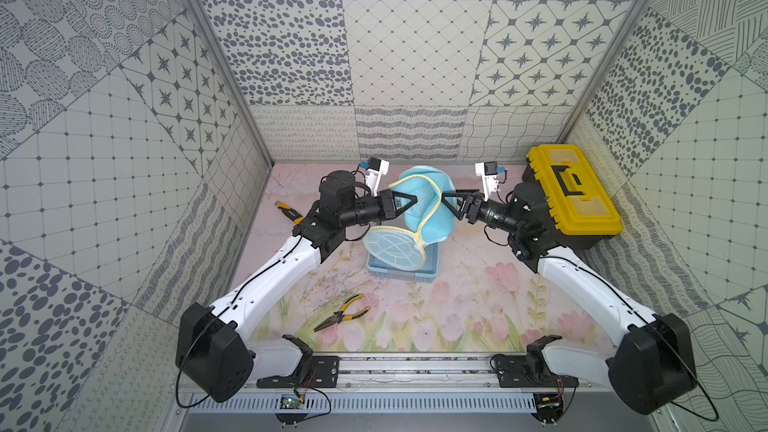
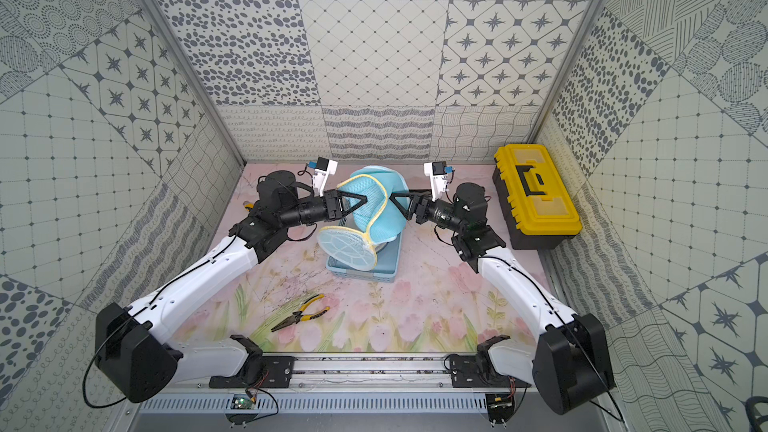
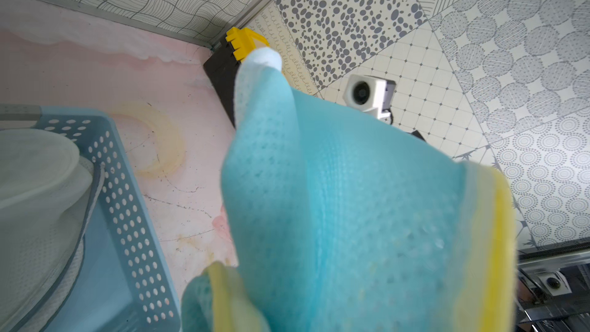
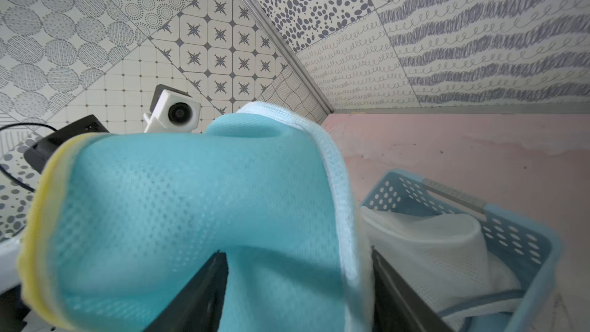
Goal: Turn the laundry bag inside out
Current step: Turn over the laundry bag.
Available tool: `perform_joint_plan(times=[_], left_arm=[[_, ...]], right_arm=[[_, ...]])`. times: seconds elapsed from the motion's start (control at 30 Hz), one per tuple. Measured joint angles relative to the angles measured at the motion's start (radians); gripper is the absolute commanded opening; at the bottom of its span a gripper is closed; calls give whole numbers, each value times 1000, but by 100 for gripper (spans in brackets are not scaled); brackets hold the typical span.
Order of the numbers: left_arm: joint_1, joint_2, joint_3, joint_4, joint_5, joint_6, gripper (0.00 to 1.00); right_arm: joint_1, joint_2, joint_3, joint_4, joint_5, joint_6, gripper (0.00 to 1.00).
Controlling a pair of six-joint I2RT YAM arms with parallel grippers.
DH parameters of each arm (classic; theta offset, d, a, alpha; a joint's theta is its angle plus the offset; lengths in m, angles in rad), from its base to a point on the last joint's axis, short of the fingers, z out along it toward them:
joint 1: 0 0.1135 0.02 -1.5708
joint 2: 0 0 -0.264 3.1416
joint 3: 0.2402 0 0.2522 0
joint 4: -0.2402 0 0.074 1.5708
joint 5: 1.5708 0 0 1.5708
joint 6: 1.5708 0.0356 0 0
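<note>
The blue mesh laundry bag [image 1: 419, 205] hangs in the air between the two arms, raised above a pale blue perforated basket [image 1: 401, 274] that stands on the floral table mat [image 1: 478, 305]; its yellow-trimmed rim curls round the opening, and a round white mesh panel [image 1: 395, 249] edged in yellow droops from it over the basket. The left gripper [image 1: 409, 201] is closed on the bag, pinching the mesh just inside the yellow rim; in the left wrist view the fabric [image 3: 351, 218] covers the middle of the frame and hides the fingers. The right gripper [image 1: 451, 201] stands with its jaws apart at the opposite side of the bag; the right wrist view shows its black fingers [image 4: 198, 295] spread, with blue mesh lying between them. A yellow and black toolbox [image 1: 573, 197] sits behind the right arm at the table's far corner; yellow-handled pliers [image 1: 345, 311] lie near the front; a yellow-tipped tool [image 1: 286, 209] peeks out behind the left arm.
</note>
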Motion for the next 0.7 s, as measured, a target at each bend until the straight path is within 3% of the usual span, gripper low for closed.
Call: perform_joint_plan(times=[0.2, 0.33, 0.57, 0.7], left_arm=[[-10, 7, 83, -195, -11, 109, 0], [-16, 26, 144, -334, -13, 183, 0], [-31, 52, 207, -502, -26, 283, 0], [-36, 66, 214, -592, -50, 316, 0]], right_arm=[[53, -66, 227, -324, 28, -249, 75], [149, -45, 337, -516, 156, -415, 77], [200, -92, 339, -618, 308, -502, 78], [213, -136, 375, -632, 296, -532, 78]])
